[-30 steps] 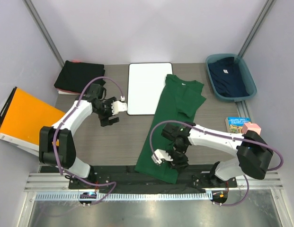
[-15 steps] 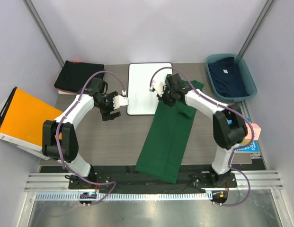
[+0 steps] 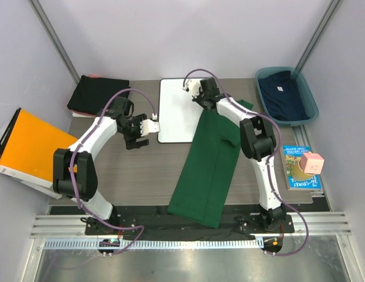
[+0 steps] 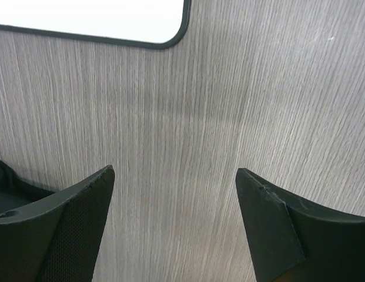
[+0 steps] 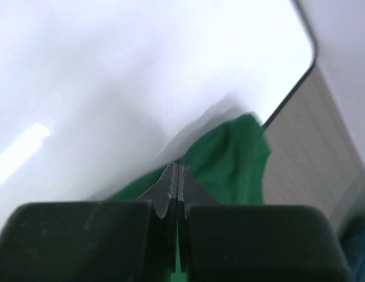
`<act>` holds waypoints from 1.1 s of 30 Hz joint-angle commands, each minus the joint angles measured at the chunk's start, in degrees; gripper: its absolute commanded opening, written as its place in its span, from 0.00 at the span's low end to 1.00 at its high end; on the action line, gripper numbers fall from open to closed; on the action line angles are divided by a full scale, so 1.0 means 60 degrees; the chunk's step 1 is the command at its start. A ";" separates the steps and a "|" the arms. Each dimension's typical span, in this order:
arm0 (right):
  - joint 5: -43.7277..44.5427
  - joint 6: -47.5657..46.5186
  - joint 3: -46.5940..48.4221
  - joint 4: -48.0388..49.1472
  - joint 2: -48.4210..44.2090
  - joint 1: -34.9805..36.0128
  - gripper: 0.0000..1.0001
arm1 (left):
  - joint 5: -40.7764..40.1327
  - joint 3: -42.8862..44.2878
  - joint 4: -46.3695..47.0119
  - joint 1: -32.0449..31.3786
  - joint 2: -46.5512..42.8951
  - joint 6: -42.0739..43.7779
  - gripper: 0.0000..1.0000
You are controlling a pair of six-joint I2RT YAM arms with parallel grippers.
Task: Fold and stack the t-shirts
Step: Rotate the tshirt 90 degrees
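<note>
The dark green t-shirt [image 3: 208, 164] lies folded lengthwise down the middle of the table, from the far side to the near edge. My right gripper [image 3: 200, 94] is at its far left corner, by the white board's right edge. In the right wrist view the gripper [image 5: 177, 165] is shut, with green cloth [image 5: 229, 158] at the fingertips. My left gripper [image 3: 148, 130] is open and empty over bare table, also shown in the left wrist view [image 4: 176, 173]. A navy t-shirt [image 3: 282, 97] lies in the teal bin [image 3: 314, 108]. Black folded shirts [image 3: 97, 94] sit at the far left.
The white board [image 3: 179, 108] lies at the far middle; its corner shows in the left wrist view [image 4: 94, 14]. An orange folder [image 3: 35, 147] leans off the left edge. A book [image 3: 294, 170] with a pink cube [image 3: 312, 163] lies at the right.
My right arm swung from the shirt's near hem to its far left corner, then further over the board's edge. The left gripper shifted slightly.
</note>
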 commanded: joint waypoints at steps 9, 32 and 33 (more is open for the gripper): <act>0.1625 0.0544 0.1550 0.1871 0.0745 -0.0615 0.01 | -0.0766 0.1087 -0.0895 0.0044 0.0404 0.0897 0.84; 0.0776 0.0017 0.3290 0.1051 0.2896 -0.0542 0.01 | -0.0428 0.1910 -0.0588 0.0088 0.1431 0.0473 0.84; 0.0776 0.0046 0.3582 0.1022 0.3260 -0.0542 0.01 | -0.0458 0.1910 -0.0588 0.0088 0.1432 0.0459 0.84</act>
